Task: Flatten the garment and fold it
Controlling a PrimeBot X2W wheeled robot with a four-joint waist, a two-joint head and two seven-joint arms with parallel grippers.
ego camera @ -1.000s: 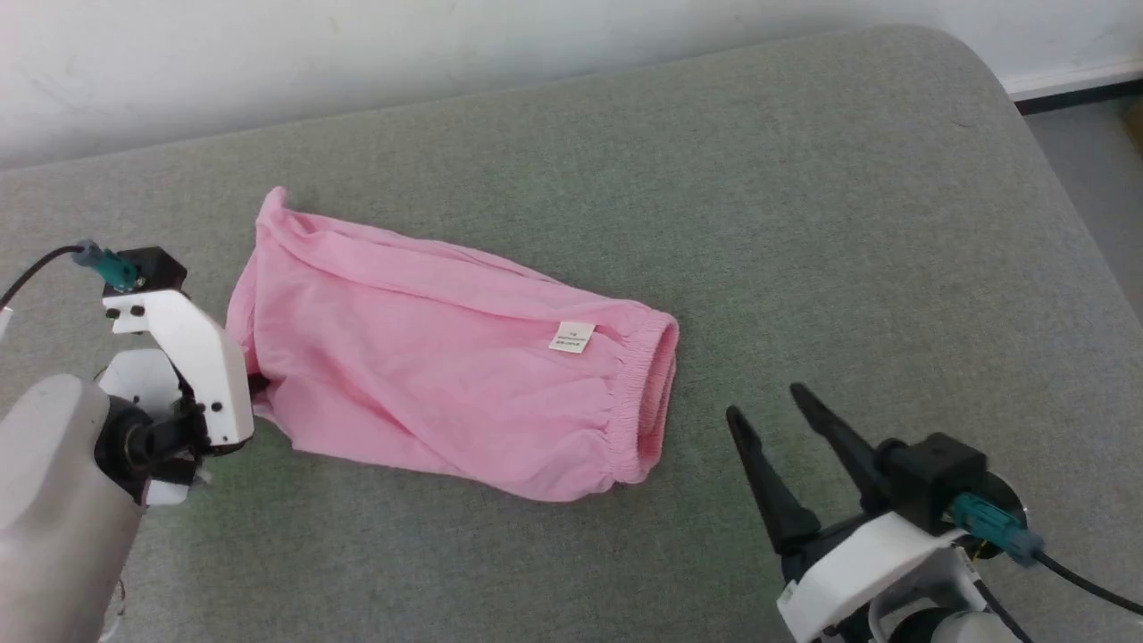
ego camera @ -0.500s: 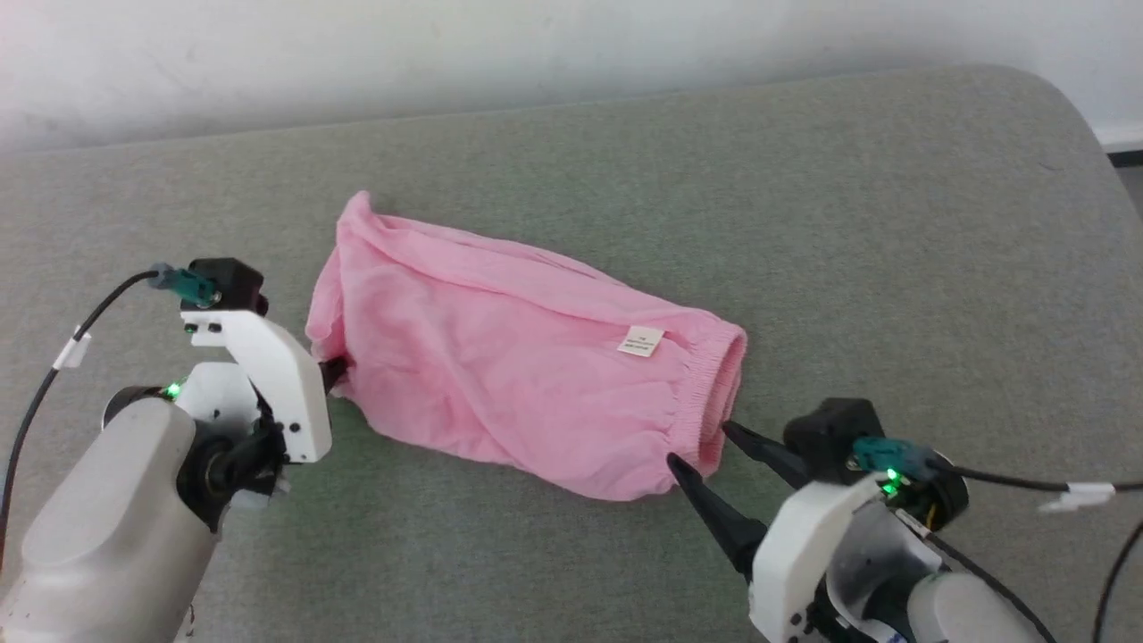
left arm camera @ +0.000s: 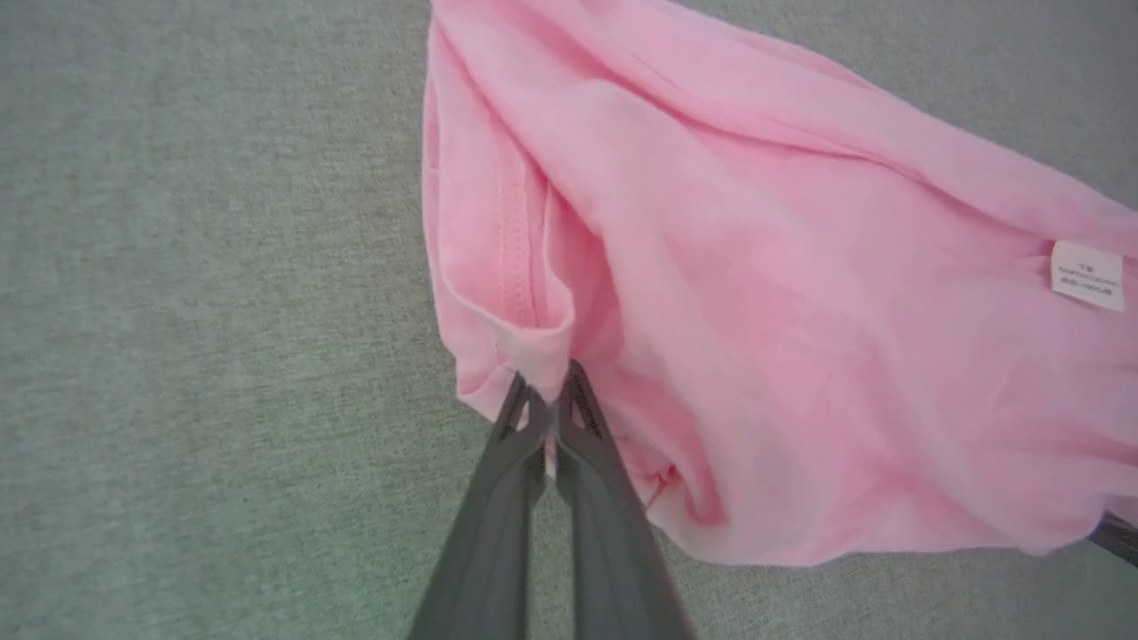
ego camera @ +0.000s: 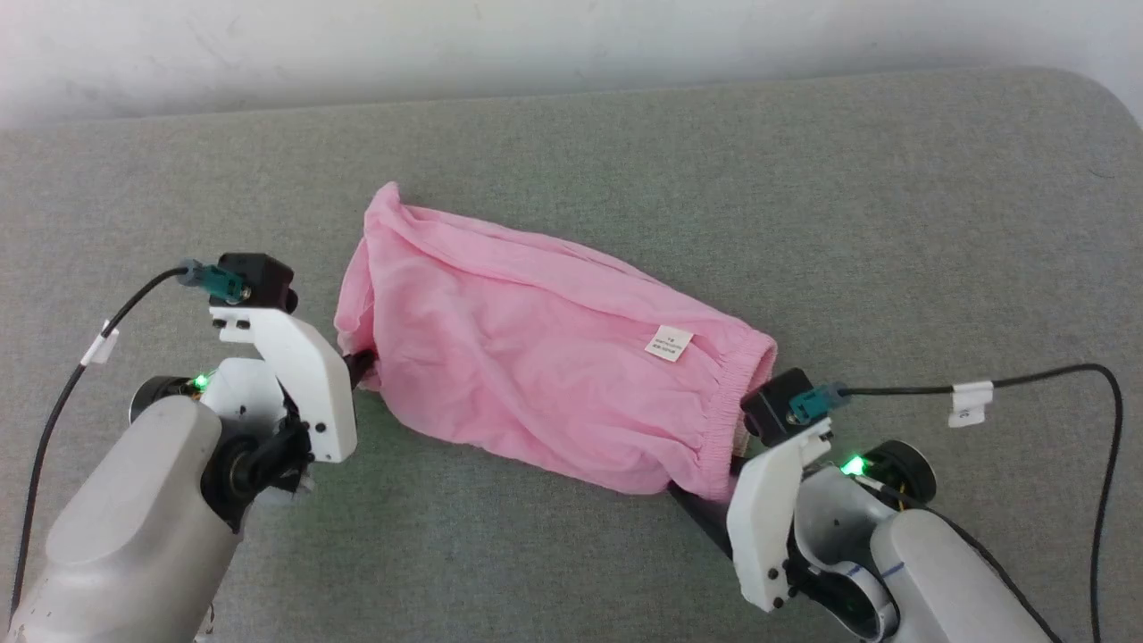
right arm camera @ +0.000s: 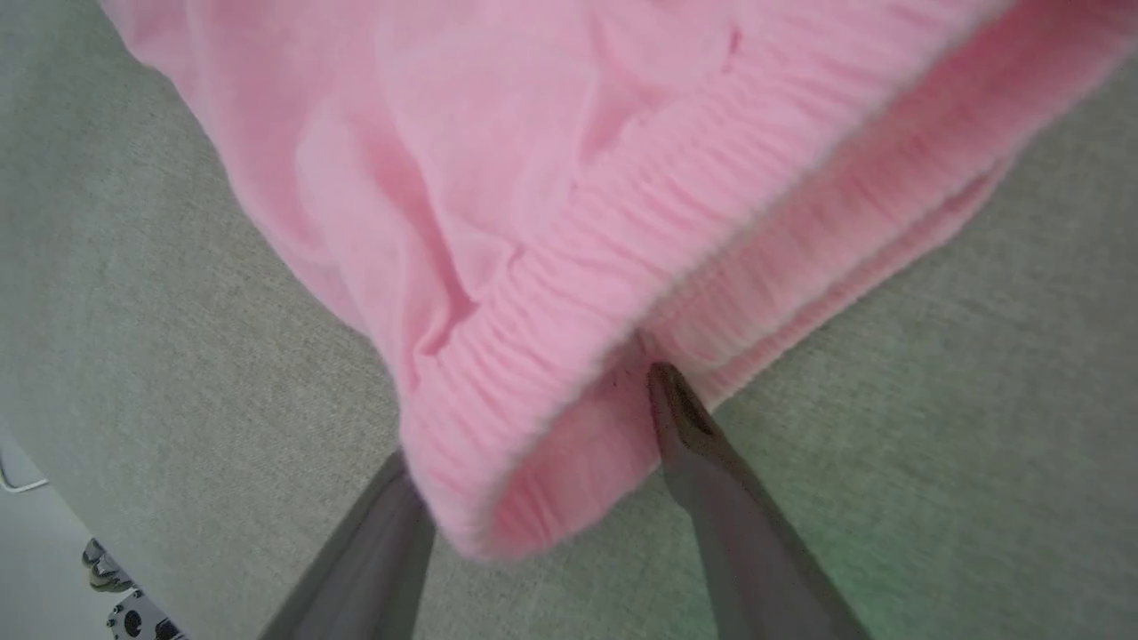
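Pink thin cloth, a small shorts-like garment (ego camera: 536, 375), lies rumpled on a grey-green fabric surface (ego camera: 893, 223), stretched lengthwise between the robot's two grippers. The left gripper (left arm camera: 547, 400) is clamped tight on a pinch of hem at the leg end, right at its fingertips, and the rest of the cloth runs away from it toward the right arm. The right gripper (right arm camera: 533, 418) has its jaws spread wide, straddling the near corner of the gathered waistband (right arm camera: 578, 276). One finger seems to reach into the waist opening, the other sits outside under the cloth edge, and nothing is gripped. A small white label (ego camera: 670, 343) lies face up just beyond the waistband. The coming move likely turns on those right jaws closing on the band, so both ends can be drawn apart along the garment's length to flatten it.
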